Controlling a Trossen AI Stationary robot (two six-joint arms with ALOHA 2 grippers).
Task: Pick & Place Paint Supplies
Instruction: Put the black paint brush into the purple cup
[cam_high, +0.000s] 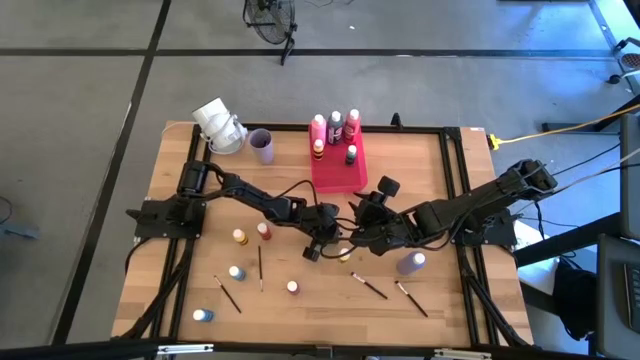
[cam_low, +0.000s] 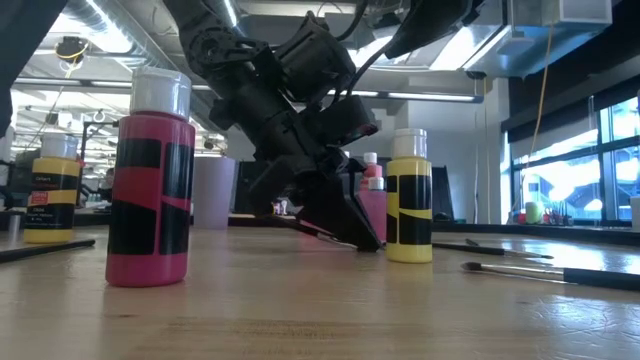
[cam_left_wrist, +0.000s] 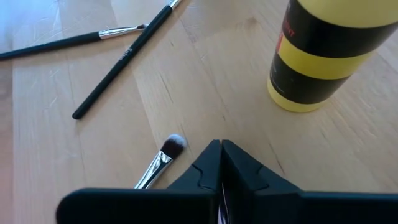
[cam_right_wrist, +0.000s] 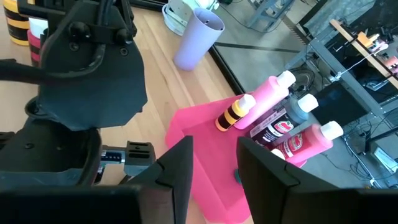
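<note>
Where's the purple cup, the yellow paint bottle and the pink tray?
Purple cup (cam_right_wrist: 198, 38): right wrist view, on its side wall.
Yellow paint bottle (cam_low: 408, 210): low view, on its striped body.
Pink tray (cam_high: 331, 172): high view, on its bare floor.

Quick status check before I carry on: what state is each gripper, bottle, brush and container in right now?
left gripper: shut, tips down at the table.
right gripper: open, empty.
brush: lying flat beside the left gripper.
yellow bottle: upright on the table.
tray: holding bottles, all upright.
lilac cup: upright.
</note>
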